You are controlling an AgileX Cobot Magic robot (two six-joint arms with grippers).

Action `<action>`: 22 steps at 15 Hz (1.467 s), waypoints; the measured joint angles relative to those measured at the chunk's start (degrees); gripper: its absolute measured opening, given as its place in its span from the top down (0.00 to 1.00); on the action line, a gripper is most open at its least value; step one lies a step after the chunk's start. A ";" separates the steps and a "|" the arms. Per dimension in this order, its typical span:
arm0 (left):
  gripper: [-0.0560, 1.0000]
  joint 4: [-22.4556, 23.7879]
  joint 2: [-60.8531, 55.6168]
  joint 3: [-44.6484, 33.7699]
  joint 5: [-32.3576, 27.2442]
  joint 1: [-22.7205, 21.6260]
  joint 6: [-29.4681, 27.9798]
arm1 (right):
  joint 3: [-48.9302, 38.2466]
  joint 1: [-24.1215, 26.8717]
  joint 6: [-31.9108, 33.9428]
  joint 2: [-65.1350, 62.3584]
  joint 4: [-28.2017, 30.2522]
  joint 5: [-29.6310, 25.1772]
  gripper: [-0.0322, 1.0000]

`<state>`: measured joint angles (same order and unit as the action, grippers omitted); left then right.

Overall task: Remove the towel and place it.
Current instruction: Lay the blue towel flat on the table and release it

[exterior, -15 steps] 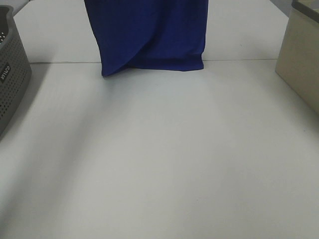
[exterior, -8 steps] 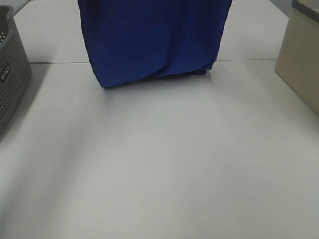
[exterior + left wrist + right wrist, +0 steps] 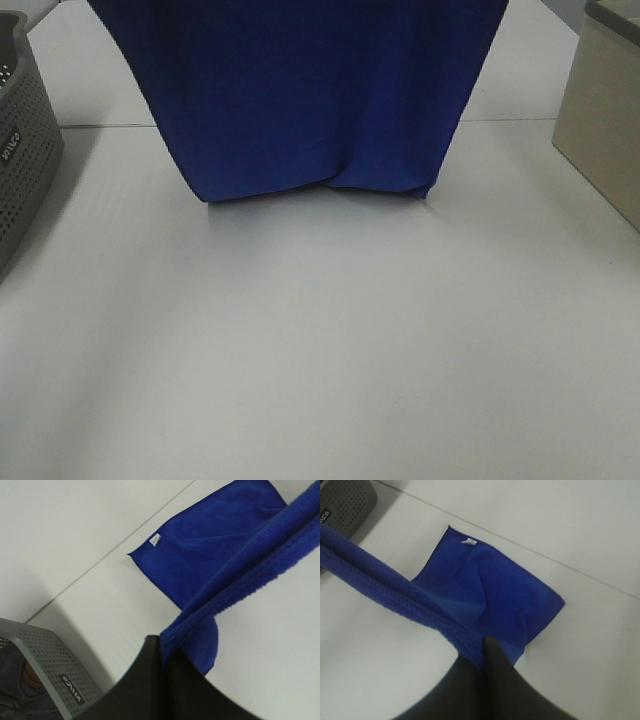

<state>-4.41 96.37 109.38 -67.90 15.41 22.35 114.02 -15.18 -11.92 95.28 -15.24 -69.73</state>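
place: lab-like test bench | evidence: plain white table (image 3: 300, 350), grey perforated basket (image 3: 25, 150)

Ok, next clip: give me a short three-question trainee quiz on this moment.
1. True or false: the large royal-blue plush microfibre towel lies released, fully flat on the white table.
2. Which is shut on the towel's edge? A: left gripper only; B: right gripper only; C: both.
3. What stands at the high view's left edge?
Key: 1 false; 2 C; 3 the grey perforated plastic basket.
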 joint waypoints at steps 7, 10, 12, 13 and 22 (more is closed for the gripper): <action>0.95 -5.44 -19.14 -22.75 0.80 0.40 -0.29 | -22.63 -0.69 -0.06 -15.30 -3.95 0.74 0.95; 0.95 -8.25 -26.13 -30.37 1.43 0.40 -0.29 | -30.19 -0.69 -0.06 -20.28 -4.81 1.15 0.95; 0.95 -10.60 -30.14 -35.18 1.49 0.40 -0.29 | -34.95 -0.69 -0.06 -23.66 -5.84 1.20 0.95; 0.95 -11.86 -31.57 -38.04 1.55 0.40 -0.29 | -37.13 -0.69 -0.06 -25.67 -6.36 1.20 0.95; 0.95 -19.60 -33.35 -57.41 1.60 0.23 0.23 | -58.33 -0.52 0.40 -34.38 -9.74 1.49 0.95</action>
<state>-24.01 63.03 51.97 -66.29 15.64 22.57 55.69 -15.70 -11.52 60.91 -24.98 -68.24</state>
